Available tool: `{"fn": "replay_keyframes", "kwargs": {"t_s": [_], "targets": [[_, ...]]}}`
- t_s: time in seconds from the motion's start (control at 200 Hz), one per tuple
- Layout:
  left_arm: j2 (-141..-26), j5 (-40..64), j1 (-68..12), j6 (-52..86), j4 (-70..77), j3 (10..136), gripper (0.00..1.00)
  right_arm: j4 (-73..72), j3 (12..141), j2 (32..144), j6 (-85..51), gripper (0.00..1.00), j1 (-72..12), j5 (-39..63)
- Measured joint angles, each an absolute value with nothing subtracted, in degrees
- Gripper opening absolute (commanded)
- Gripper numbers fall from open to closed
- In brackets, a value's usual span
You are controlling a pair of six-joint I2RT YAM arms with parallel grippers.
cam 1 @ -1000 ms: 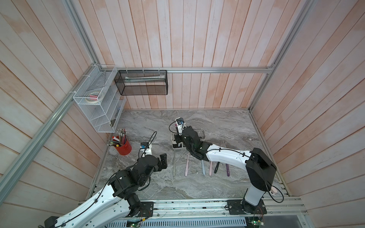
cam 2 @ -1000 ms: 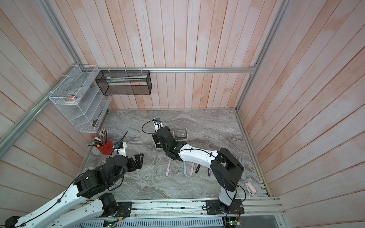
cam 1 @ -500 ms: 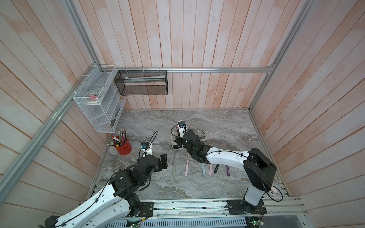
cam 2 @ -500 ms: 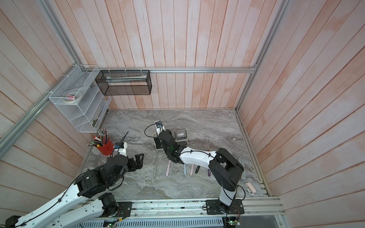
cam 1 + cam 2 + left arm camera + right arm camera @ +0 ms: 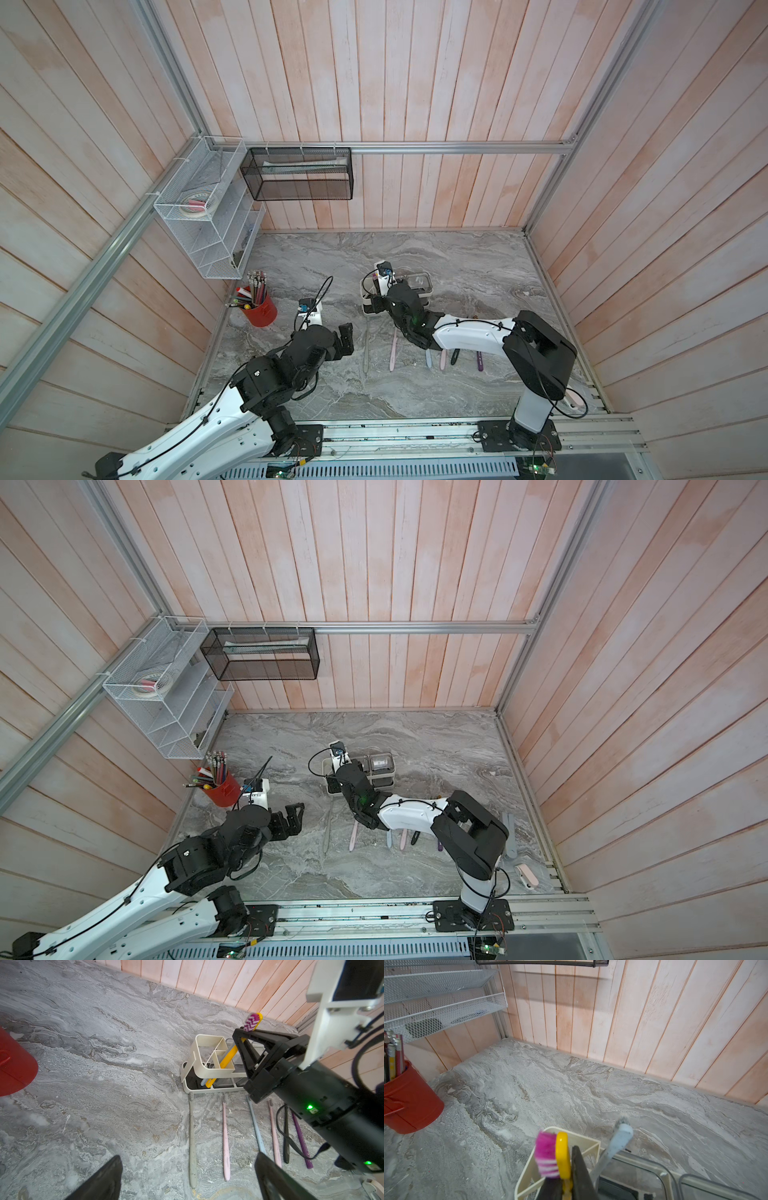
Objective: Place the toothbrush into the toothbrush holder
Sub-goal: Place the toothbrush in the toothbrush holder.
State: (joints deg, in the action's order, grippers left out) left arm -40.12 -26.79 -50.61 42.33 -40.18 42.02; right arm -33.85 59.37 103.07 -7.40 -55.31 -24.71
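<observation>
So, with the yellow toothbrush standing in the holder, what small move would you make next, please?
Probably open the right gripper: it is shut on the yellow toothbrush, whose handle runs down through a slot of the holder to its bottom.

Robot lab test cell, staged like a home counter. Plank walls (image 5: 415, 83) box in a marble-look tabletop (image 5: 457, 257) at 9, 12 and 3 o'clock, with bare aluminium framing (image 5: 457, 147) along them. Left arm (image 5: 208, 432) and right arm (image 5: 469, 332) are bolted to a metal base rail (image 5: 415, 436) at 6 o'clock, cables exposed. Household props: white wire shelf (image 5: 199, 232) at 10, black mesh basket (image 5: 299, 174) at 11, red cup of pencils (image 5: 262, 311) at 9, toothbrush holder (image 5: 428, 286) mid-table, loose toothbrushes (image 5: 392, 353) near it.
</observation>
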Motion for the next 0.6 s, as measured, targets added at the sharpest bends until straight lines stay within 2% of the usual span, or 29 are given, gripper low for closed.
{"fn": "replay_keyframes", "kwargs": {"t_s": [0.6], "targets": [[-40.12, -25.93, -50.61, 41.56, -39.59, 41.67, 1.0, -39.99, 56.07, 105.14, -9.72, 0.0, -52.88, -21.93]]}}
